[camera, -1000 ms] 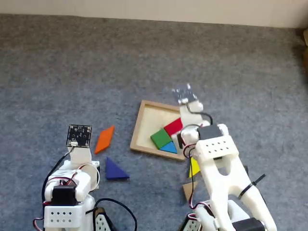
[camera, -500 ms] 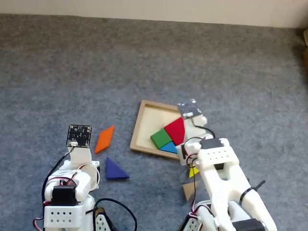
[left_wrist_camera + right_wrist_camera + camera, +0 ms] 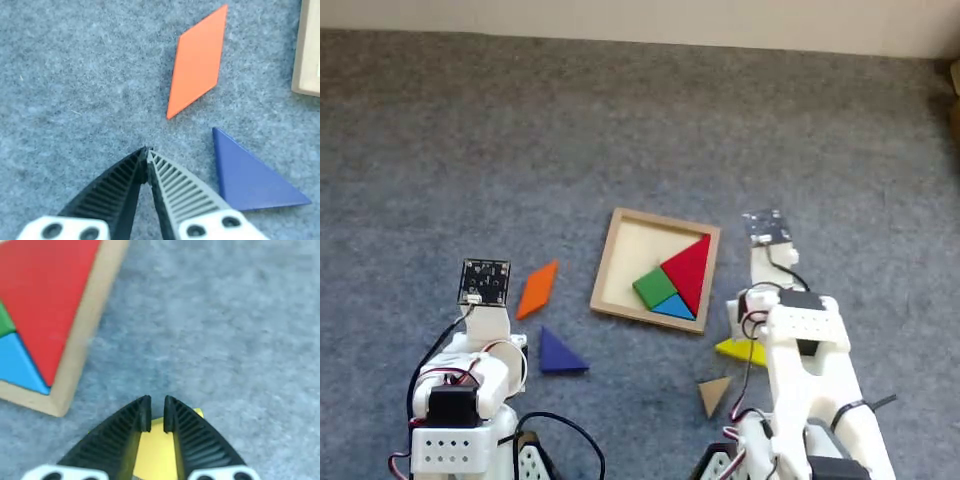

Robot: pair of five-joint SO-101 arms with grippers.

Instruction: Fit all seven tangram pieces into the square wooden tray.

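Observation:
The square wooden tray (image 3: 615,262) lies mid-table and holds a red triangle (image 3: 690,270), a green square (image 3: 654,287) and a light blue triangle (image 3: 672,307). Left of it lie an orange parallelogram (image 3: 537,288) and a dark blue triangle (image 3: 560,354). A yellow piece (image 3: 738,350) and a tan triangle (image 3: 713,393) lie near the tray's near right corner. My right gripper (image 3: 154,412) hangs over the carpet just right of the tray (image 3: 82,335), above the yellow piece (image 3: 155,455), open by a narrow gap and holding nothing. My left gripper (image 3: 146,151) is shut and empty, near the orange parallelogram (image 3: 197,60) and dark blue triangle (image 3: 250,175).
Grey carpet covers the table. The left arm (image 3: 470,380) sits folded at the near left edge and the right arm (image 3: 800,350) rises at the near right. Open carpet stretches behind and to both sides of the tray.
The right arm has swung from over the tray to the carpet on its right. The red triangle now lies flat along the tray's right side, free of the gripper. The left arm kept still.

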